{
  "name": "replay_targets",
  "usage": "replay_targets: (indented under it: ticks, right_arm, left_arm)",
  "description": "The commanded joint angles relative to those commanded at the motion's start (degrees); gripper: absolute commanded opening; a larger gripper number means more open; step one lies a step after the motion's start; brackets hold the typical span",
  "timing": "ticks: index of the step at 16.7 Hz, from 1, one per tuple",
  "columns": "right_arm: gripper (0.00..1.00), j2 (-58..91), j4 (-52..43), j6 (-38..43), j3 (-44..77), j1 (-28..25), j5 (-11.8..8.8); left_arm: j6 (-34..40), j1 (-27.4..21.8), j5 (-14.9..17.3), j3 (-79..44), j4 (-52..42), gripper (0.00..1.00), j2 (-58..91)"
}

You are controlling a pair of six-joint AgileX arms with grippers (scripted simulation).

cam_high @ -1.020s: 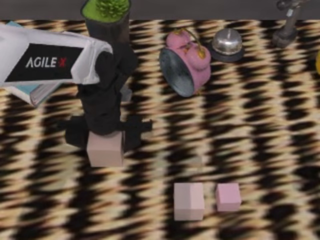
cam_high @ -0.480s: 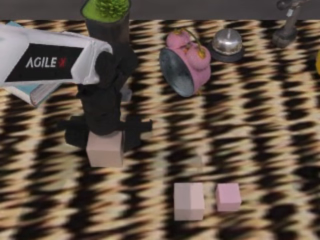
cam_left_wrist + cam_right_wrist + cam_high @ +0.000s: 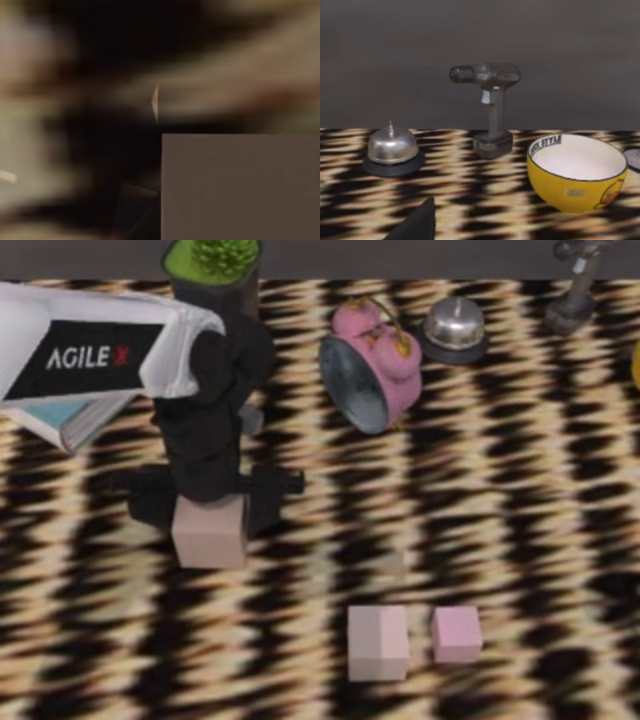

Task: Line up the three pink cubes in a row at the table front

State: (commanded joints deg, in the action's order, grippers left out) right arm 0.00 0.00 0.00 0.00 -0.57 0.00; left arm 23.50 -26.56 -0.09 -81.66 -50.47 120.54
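Note:
The large dusty-pink cube (image 3: 210, 538) is at the left middle of the zebra-patterned table (image 3: 520, 500), and my left gripper (image 3: 208, 502) is shut on it from above. It fills the lower right of the left wrist view as a brown face (image 3: 240, 187). Near the front edge the medium pale pink cube (image 3: 378, 642) and the small brighter pink cube (image 3: 457, 633) sit side by side with a small gap between them. The right arm is out of the top view, and its wrist camera looks at the table's back right.
A pink alarm clock (image 3: 368, 365) stands upright at the back centre. A silver bell (image 3: 455, 328), a drill (image 3: 490, 110) and a yellow bowl (image 3: 576, 172) are at the back right. A green plant pot (image 3: 212, 260) and a book (image 3: 70, 420) are behind the left arm.
The left gripper and the large cube have shifted slightly toward the back in the top view. The two front cubes have not moved.

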Motion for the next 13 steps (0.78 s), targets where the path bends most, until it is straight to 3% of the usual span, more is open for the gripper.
replay_targets:
  ticks: [5, 13]
  right_arm:
    - [1.0, 0.0, 0.0, 0.0, 0.0, 0.0, 0.0]
    - [1.0, 0.0, 0.0, 0.0, 0.0, 0.0, 0.0]
  left_arm:
    - [0.08, 0.75, -0.03, -6.09, -10.61, 0.0, -3.91]
    - [2.3, -1.5, -0.09, -4.48, -11.49, 0.0, -6.7]
